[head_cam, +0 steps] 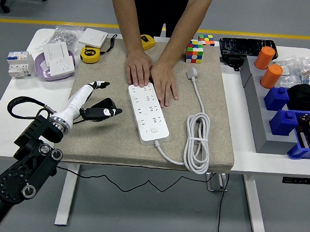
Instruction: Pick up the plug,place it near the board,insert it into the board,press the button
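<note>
A white power strip (pixel 148 113) lies on the tan mat (pixel 207 136), its button near the close end. Its white cord coils at the right (pixel 198 146) and ends in a grey plug (pixel 192 73) lying on the mat near the far edge. A person at the far side presses both hands (pixel 150 75) down on the far end of the strip. My left hand (pixel 98 99) rests on the mat's left part, a hand's width left of the strip, fingers spread and holding nothing. My right arm is out of view.
Left of the mat stand a purple bowl with a white socket (pixel 56 60), a small breaker (pixel 18 63) and a yellow tape measure (pixel 90 54). A colour cube (pixel 195 50) sits at the far edge. Blue bins (pixel 284 115), orange cylinders (pixel 271 74) and a grey tray fill the right.
</note>
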